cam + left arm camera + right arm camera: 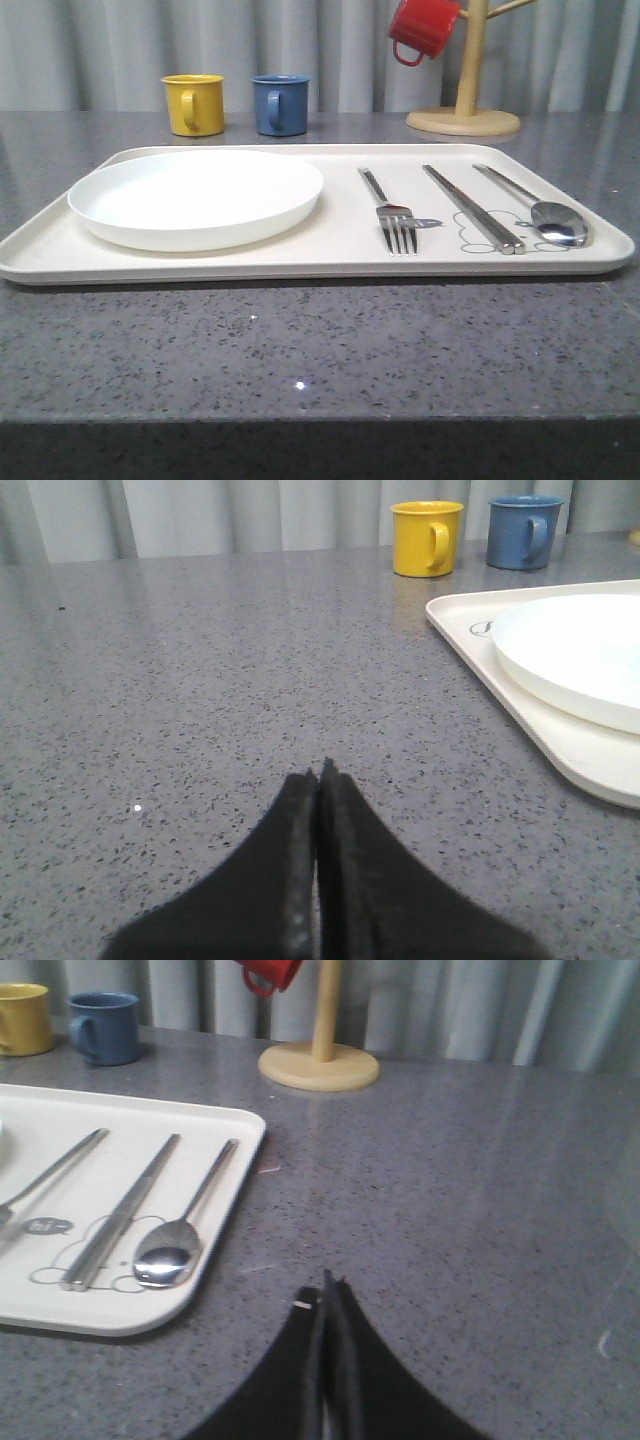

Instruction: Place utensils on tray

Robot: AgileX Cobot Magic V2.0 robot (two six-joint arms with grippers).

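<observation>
Since the fork [397,222], chopsticks [473,209] and spoon [548,212] all lie on the tray [330,262], beside the right gripper [328,1290], the task appears complete. Both the right and left gripper [320,777] rest closed and empty. A plate [195,197] shares the tray; mugs [193,104] and a mug stand [464,118] sit beyond, obstructing nothing.

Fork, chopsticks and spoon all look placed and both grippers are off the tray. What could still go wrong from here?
Little looks at risk. The spoon lies nearest the tray's right rim, so a careless move by the shut right gripper, which is beside that edge, might nudge the tray or the spoon. The chopsticks lie loose side by side and could roll apart if the tray is bumped. The left gripper is shut beside the opposite rim, with similar bump potential.
</observation>
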